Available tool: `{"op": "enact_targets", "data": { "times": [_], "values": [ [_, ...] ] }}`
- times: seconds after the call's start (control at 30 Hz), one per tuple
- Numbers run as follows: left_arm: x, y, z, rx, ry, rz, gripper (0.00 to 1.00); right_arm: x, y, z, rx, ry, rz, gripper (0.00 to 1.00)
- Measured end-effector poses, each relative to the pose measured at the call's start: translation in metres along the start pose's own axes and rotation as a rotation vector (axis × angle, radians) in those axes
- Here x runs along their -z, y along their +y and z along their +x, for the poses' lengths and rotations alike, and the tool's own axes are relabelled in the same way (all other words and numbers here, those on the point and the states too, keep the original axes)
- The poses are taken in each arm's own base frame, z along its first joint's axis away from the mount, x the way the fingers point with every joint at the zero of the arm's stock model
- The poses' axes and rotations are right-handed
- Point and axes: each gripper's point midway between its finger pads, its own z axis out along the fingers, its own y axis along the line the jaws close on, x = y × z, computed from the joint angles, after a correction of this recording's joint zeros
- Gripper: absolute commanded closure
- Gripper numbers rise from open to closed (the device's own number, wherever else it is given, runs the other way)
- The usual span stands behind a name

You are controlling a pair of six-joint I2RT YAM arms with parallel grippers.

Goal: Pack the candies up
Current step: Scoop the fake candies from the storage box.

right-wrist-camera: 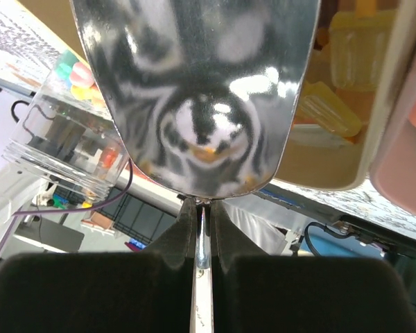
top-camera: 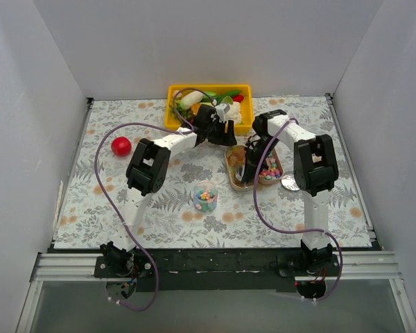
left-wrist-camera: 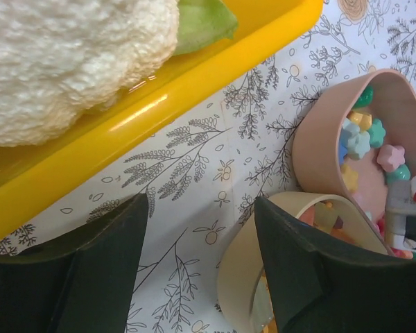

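Observation:
Pastel candies point(top-camera: 270, 168) fill a pink dish point(left-wrist-camera: 312, 132), and they also show in the left wrist view point(left-wrist-camera: 364, 139). Orange-tan candies point(top-camera: 236, 158) lie in a beige dish point(left-wrist-camera: 239, 277) beside it. A clear jar point(top-camera: 206, 196) in front holds some pastel candies; it also shows in the right wrist view point(right-wrist-camera: 62, 139). My right gripper point(top-camera: 249, 166) point(right-wrist-camera: 202, 205) is shut on the handle of a metal scoop point(right-wrist-camera: 194, 90), held over the beige dish. My left gripper point(top-camera: 225, 132) point(left-wrist-camera: 201, 205) is open, with one finger at the beige dish's rim.
A yellow bin point(top-camera: 209, 90) of toy vegetables stands at the back, close behind my left gripper; its wall shows in the left wrist view point(left-wrist-camera: 159, 118). A red ball point(top-camera: 121, 146) lies at the left. A round lid point(top-camera: 290, 182) lies right of the pink dish.

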Motion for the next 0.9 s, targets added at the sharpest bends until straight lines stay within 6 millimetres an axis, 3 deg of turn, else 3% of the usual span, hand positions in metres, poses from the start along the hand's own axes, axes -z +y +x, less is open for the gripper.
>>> {"op": "enact_targets", "data": {
  "times": [0.37, 0.9],
  "values": [
    [-0.006, -0.018, 0.012, -0.085, 0.018, 0.057, 0.44, 0.003, -0.004, -0.023, 0.035, -0.032, 0.058, 0.99],
    [-0.009, -0.025, 0.014, -0.093, 0.01, 0.078, 0.44, 0.01, -0.015, -0.033, 0.083, -0.07, 0.209, 0.99]
  ]
}}
